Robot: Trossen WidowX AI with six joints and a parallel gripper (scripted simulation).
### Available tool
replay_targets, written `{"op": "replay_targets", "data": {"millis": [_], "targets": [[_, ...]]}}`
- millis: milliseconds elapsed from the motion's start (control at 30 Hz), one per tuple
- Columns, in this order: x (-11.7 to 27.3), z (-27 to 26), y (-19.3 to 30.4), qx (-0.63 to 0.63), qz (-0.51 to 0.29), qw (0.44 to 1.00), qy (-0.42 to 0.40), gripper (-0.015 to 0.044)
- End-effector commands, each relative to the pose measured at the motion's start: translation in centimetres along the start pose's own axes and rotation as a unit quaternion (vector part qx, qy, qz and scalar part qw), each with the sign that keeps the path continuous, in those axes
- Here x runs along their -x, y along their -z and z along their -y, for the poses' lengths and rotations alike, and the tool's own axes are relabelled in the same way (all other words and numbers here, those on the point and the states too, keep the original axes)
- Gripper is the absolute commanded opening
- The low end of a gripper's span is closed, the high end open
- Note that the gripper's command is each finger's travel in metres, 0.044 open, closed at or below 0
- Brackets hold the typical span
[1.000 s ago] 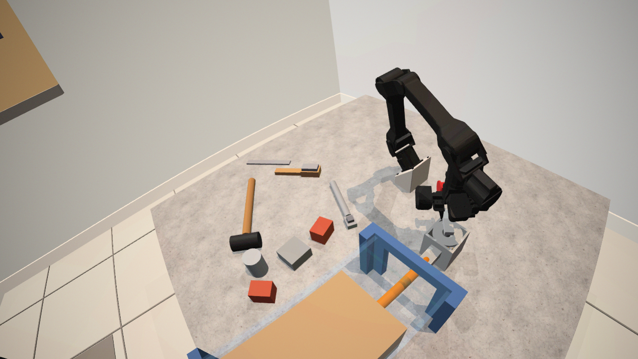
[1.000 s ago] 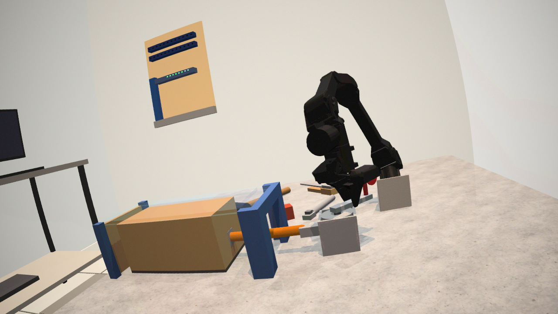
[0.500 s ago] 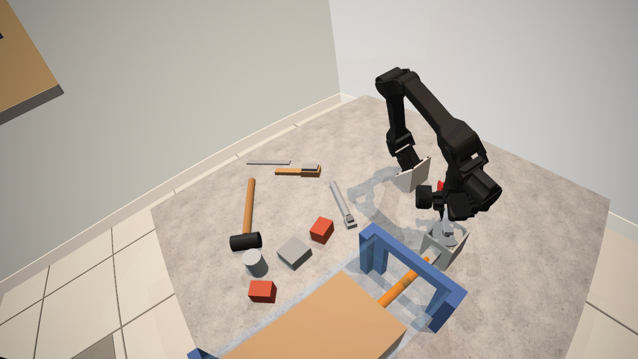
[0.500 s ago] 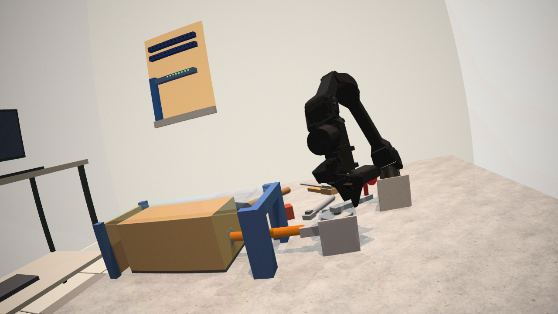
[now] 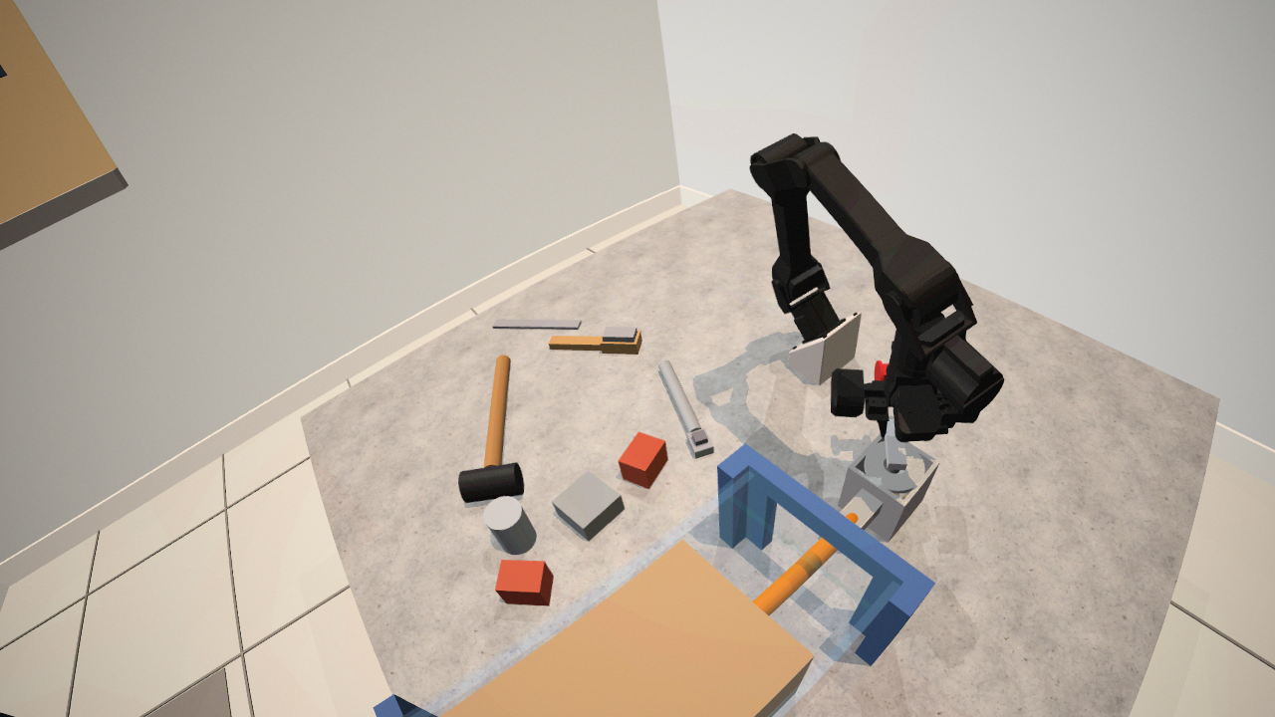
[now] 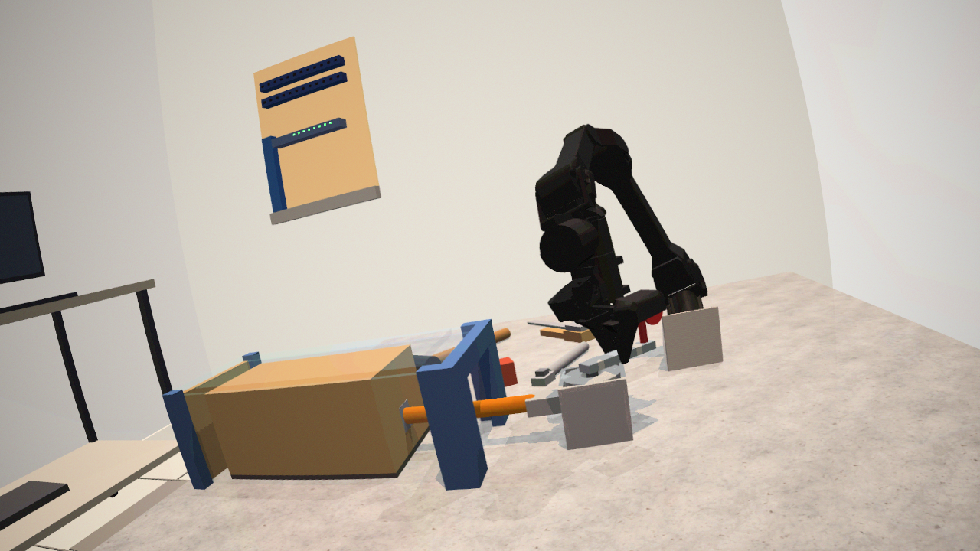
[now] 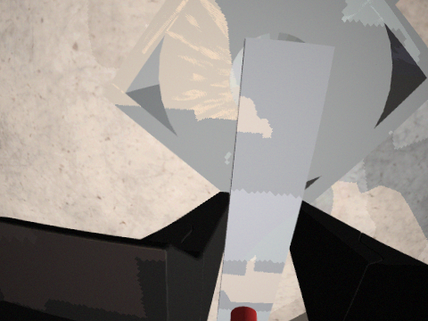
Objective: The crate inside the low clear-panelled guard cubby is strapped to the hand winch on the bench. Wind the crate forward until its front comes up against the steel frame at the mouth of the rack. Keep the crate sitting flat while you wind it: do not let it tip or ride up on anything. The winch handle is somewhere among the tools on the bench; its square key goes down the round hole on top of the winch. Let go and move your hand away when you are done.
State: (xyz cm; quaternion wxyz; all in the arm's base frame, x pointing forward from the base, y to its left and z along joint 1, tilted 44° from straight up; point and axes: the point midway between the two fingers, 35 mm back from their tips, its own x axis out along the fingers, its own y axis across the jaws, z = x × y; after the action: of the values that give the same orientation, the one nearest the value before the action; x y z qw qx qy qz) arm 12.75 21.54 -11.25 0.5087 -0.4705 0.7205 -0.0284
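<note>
My gripper (image 5: 884, 433) (image 6: 625, 356) (image 7: 257, 206) is shut on the flat grey bar of the winch handle (image 5: 893, 452) (image 6: 596, 365) (image 7: 281, 156). Its red knob (image 5: 881, 369) (image 6: 642, 332) (image 7: 243, 314) stands at the outer end. The bar's other end lies low over the top of the winch (image 5: 909, 508) (image 6: 596, 414) (image 7: 357, 89); the square key under it is mostly hidden, so its depth in the hole cannot be told. An orange rod (image 5: 789, 580) (image 6: 503, 406) runs to the crate (image 5: 641, 632) (image 6: 301, 431), which sits flat behind the blue steel frame (image 5: 820, 517) (image 6: 452, 425) with a gap.
A mallet (image 5: 498, 409), a grey-handled tool (image 5: 679, 399), a wooden-handled tool (image 5: 575, 343), a flat strip (image 5: 536, 324), red blocks (image 5: 642, 460) (image 5: 524, 582), a grey block (image 5: 587, 505) and a cylinder (image 5: 510, 526) lie left of the winch in the top view. A pale plate (image 6: 692, 339) stands by the arm's base.
</note>
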Motion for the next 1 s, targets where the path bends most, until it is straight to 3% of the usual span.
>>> {"op": "replay_targets", "data": {"millis": [0,967], "targets": [[-0.4,0.15,-0.07,0.018,-0.003,1.0,0.002,0.0],[-0.4,0.14,-0.07,0.022,-0.003,1.0,0.002,0.0]]}}
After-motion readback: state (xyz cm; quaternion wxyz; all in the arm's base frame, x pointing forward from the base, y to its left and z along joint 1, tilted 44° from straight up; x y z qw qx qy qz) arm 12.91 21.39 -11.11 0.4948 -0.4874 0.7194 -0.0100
